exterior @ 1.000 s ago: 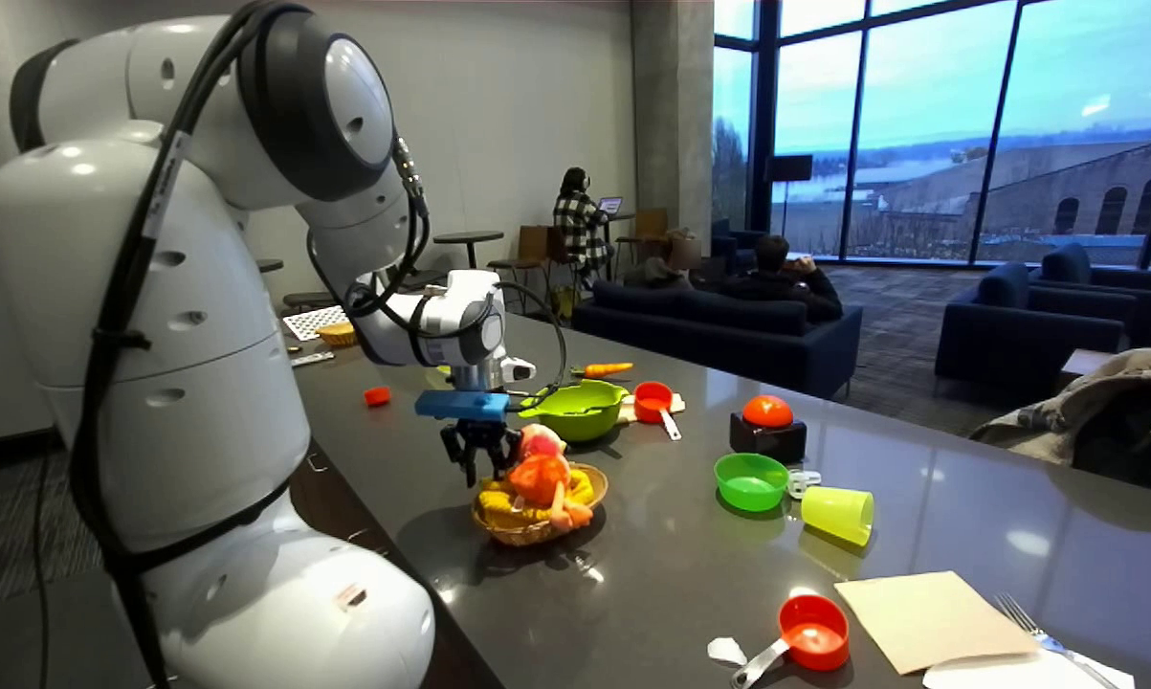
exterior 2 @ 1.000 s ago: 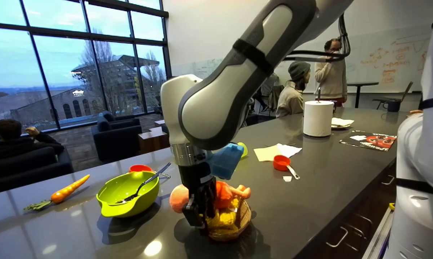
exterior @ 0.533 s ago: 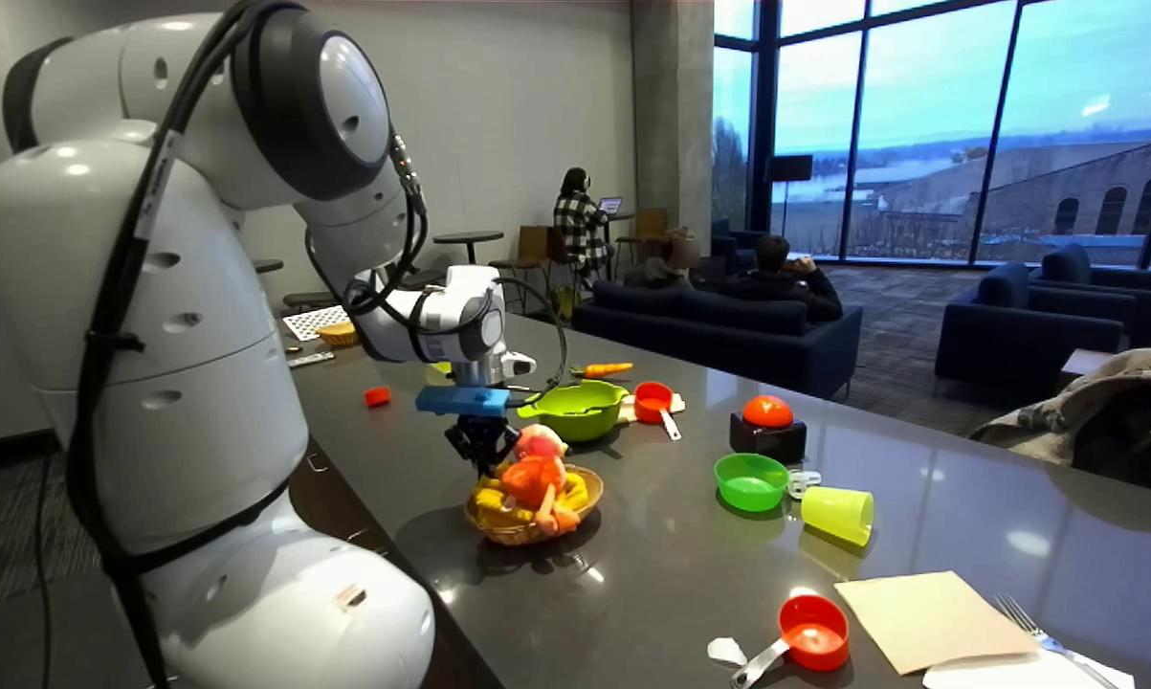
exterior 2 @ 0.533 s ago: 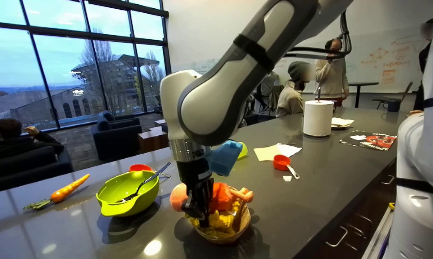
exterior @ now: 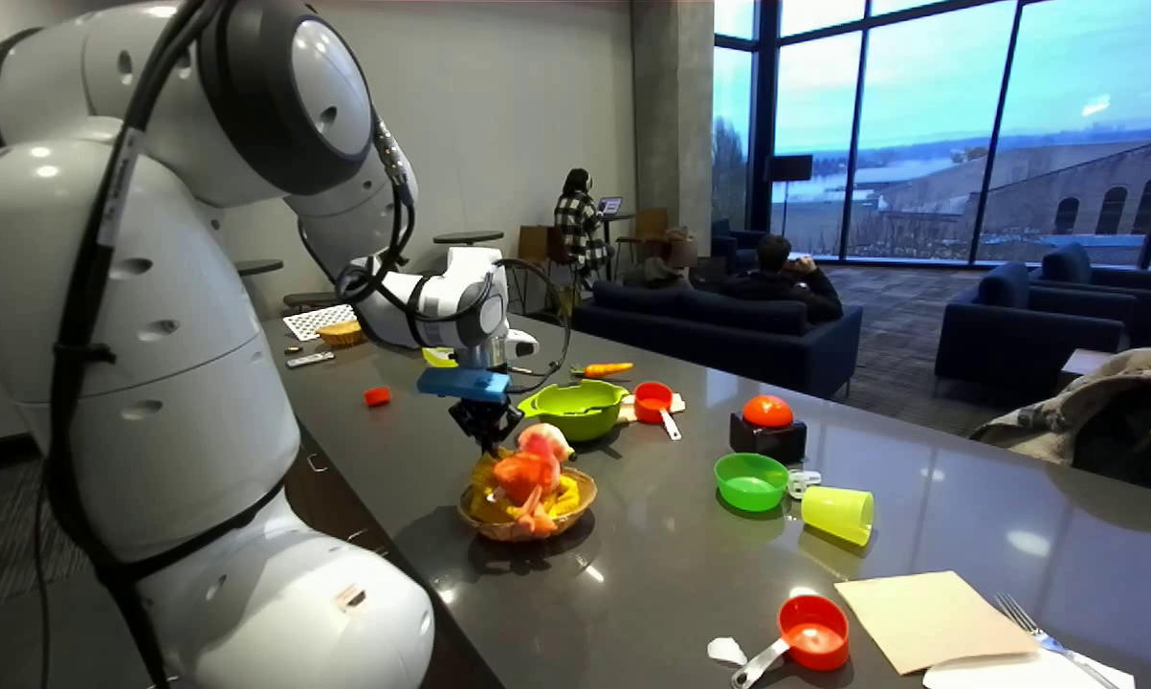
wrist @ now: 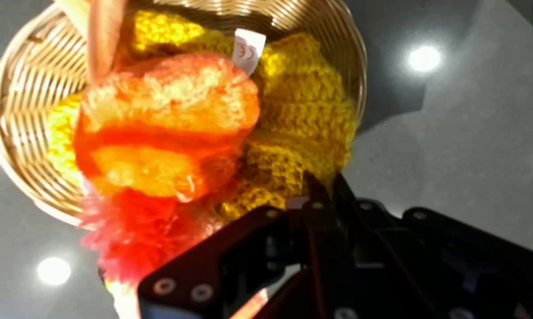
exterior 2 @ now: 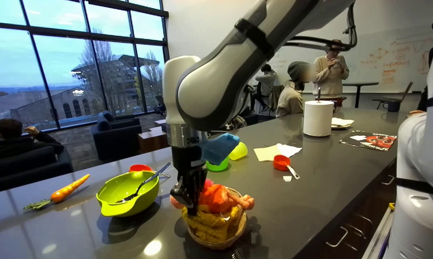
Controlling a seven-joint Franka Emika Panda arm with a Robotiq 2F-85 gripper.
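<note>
Tall windows (exterior: 939,134) back a lounge of dark sofas (exterior: 709,330) beyond a glossy gray counter (exterior: 556,612), where a robot arm (exterior 2: 216,97) reaches down over a wicker basket (wrist: 29,110). The counter's drawer-lined edge passes near the basket on the side of the arm's base, a strip of gray surface lying between. On the other side the counter stretches broad toward the sofas, with a black box (exterior: 768,442) topped by a red dome (exterior: 767,411) and a red measuring cup (exterior: 814,633) standing well apart from the basket. Closer in, a lime-green bowl (exterior 2: 140,201) cradling a utensil (exterior 2: 155,175) sits near the basket with a gap between, a carrot (exterior 2: 69,189) past it. Inside the basket, a yellow knitted cloth (wrist: 306,102) lies bunched in folds, its chunky stitched rows plain in the wrist view, one side peaked up to the black gripper (wrist: 324,182) near the rim. The fingers press nearly together, pinching that raised edge of fabric. An orange plush toy (wrist: 164,97) with reddish-pink fluff lies atop the cloth just beside the gripper, and a white tag (wrist: 248,49) with red print shows between toy and knit.
</note>
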